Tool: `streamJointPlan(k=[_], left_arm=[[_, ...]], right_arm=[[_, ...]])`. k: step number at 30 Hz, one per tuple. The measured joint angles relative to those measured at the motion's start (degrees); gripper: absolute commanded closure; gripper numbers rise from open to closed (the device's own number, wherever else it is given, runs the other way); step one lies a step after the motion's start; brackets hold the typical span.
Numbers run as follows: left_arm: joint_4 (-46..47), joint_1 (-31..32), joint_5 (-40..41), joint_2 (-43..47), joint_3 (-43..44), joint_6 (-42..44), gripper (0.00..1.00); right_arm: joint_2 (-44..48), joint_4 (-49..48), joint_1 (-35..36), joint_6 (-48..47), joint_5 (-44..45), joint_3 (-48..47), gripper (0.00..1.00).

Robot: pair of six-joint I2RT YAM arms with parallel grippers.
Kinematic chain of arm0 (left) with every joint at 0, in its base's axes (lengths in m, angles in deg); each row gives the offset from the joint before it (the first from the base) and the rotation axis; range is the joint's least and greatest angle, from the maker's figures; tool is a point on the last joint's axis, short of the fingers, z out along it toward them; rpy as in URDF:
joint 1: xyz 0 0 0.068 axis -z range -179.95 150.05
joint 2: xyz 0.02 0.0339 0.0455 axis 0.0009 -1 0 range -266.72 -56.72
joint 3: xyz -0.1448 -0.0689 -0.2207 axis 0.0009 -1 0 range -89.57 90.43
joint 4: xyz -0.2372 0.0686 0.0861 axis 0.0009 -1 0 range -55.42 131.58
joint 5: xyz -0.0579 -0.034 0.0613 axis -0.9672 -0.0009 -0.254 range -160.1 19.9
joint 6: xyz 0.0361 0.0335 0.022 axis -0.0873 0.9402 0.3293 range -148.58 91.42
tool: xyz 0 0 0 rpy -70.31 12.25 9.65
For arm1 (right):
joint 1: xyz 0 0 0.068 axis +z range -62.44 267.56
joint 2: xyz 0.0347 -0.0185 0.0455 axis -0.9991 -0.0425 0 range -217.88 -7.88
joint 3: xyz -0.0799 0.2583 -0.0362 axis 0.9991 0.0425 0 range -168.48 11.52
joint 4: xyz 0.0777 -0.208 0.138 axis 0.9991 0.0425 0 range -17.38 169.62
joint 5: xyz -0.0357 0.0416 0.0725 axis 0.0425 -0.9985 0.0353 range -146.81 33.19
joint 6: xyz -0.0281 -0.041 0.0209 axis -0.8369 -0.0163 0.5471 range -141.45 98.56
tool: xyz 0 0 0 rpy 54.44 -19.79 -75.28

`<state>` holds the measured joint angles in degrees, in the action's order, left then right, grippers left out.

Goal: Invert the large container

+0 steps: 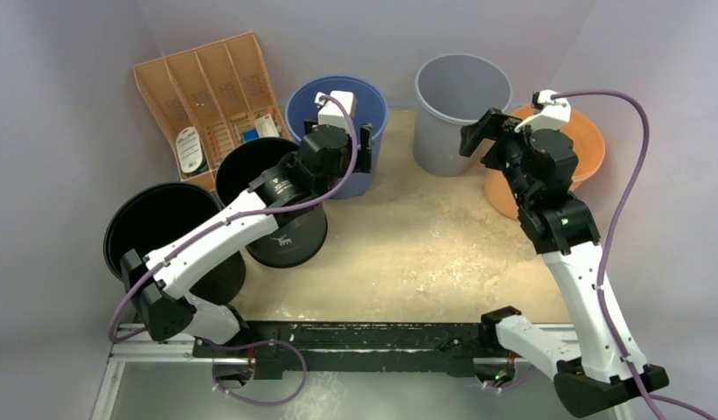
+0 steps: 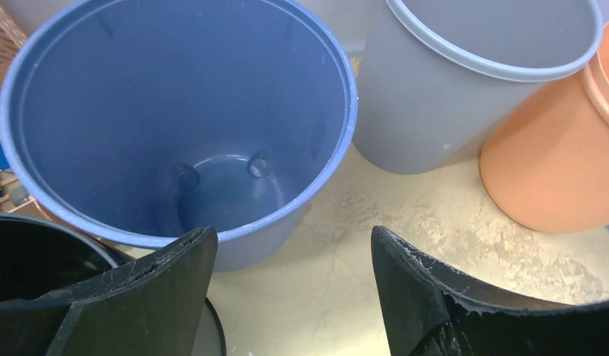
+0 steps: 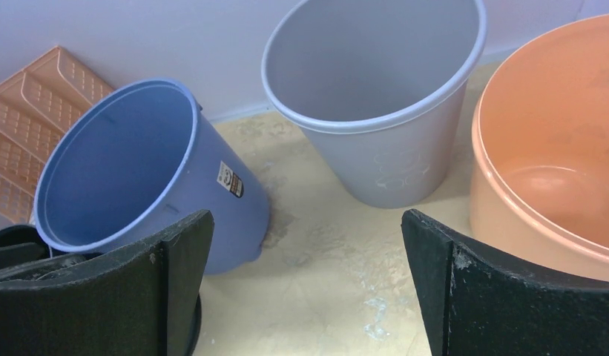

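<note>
Several open buckets stand mouth up on the table. A blue one (image 1: pixel 372 96) is at the back, with a grey one (image 1: pixel 460 87) and a wide orange one (image 1: pixel 587 144) to its right. Two black ones (image 1: pixel 163 223) (image 1: pixel 294 241) stand at the left. I cannot tell which is the large container. My left gripper (image 1: pixel 342 140) hovers open over the blue bucket (image 2: pixel 175 111), whose right rim runs between the fingers (image 2: pixel 294 245). My right gripper (image 1: pixel 479 131) is open beside the grey bucket (image 3: pixel 375 74), with bare table between its fingers (image 3: pixel 307 222).
An orange slotted organiser (image 1: pixel 206 87) with small items leans at the back left. The orange bucket (image 3: pixel 553 148) sits close under my right arm. The left arm reaches across the nearer black bucket. Grey walls close in the back and both sides.
</note>
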<state>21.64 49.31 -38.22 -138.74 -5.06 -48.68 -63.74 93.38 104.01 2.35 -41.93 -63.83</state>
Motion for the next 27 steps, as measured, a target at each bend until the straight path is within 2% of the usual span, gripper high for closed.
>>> streamJointPlan(k=[7,11,13,18,22,27], left_arm=[[2.25,0.0,-2.05,6.58,-5.86,2.29,0.24],[2.12,0.96,-5.35,7.06,-5.14,2.82,0.24],[1.38,3.69,-5.11,5.31,-3.34,3.28,0.24],[-0.15,15.61,-4.02,-0.52,0.74,4.74,0.25],[-2.01,21.49,-4.26,-2.78,0.98,4.68,0.29],[-2.89,23.91,-5.51,-4.44,0.9,2.95,0.32]], right_arm=[[1.22,-1.53,0.0,-1.73,-1.01,2.71,0.0],[2.56,-2.67,0.0,-2.05,-1.4,5.49,0.0],[1.25,-0.66,0.0,-1.75,-0.87,4.2,0.0],[-7.56,5.77,-1.33,-2.49,1.05,-5.44,0.0],[-14.08,9.79,-5.7,-3.72,0.48,-10.86,0.0],[-17.77,12.87,-17.16,-4.94,0.57,-12.76,0.0]])
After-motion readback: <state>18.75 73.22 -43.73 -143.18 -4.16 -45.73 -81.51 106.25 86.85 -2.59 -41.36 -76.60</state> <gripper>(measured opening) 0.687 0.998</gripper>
